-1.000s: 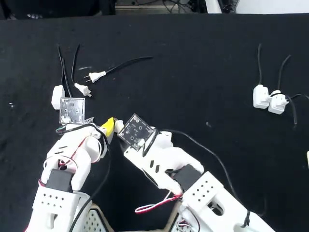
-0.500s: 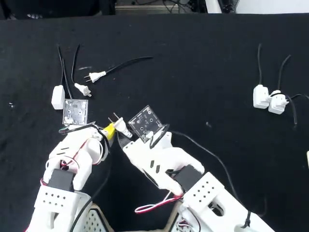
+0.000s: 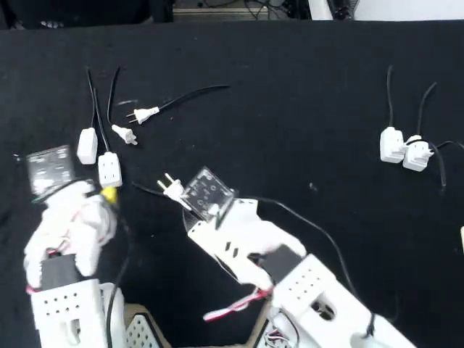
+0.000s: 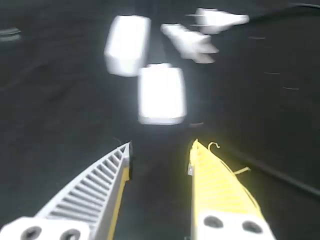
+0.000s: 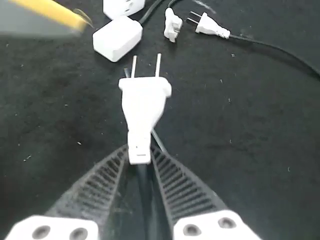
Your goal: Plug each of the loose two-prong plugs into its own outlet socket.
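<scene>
On the black counter [image 3: 304, 109], the left jaws hang spread just short of a white outlet socket [image 4: 161, 95]. The right jaws pinch a two-prong plug [image 5: 144, 102] by its narrow tail, prongs forward. It looks light, rigid and probably slick, so the broader body would be the safer hold.
</scene>
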